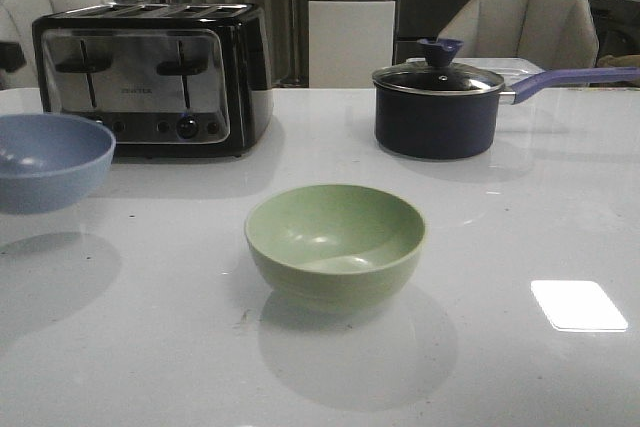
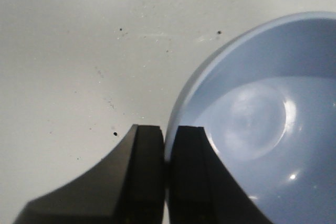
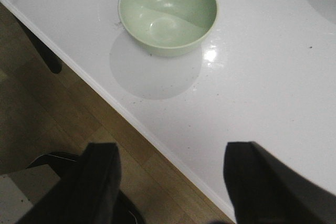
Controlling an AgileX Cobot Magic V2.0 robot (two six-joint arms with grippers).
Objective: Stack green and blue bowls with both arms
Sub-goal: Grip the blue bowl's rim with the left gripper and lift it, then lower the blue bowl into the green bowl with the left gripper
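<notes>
The pale green bowl (image 1: 335, 244) stands upright on the white table (image 1: 500, 247) at the middle front. It also shows in the right wrist view (image 3: 168, 13). The pale blue bowl (image 1: 50, 159) is at the far left, held a little above the table with its shadow below it. In the left wrist view my left gripper (image 2: 165, 145) is shut on the rim of the blue bowl (image 2: 262, 119), one finger inside and one outside. My right gripper (image 3: 170, 166) is open and empty over the table's front edge, short of the green bowl. Only a bit of my left gripper shows in the front view.
A black four-slot toaster (image 1: 150, 77) stands at the back left. A dark navy saucepan (image 1: 440, 107) with a glass lid and a purple handle stands at the back right. The table edge (image 3: 131, 119) and wooden floor (image 3: 63, 108) lie under my right gripper.
</notes>
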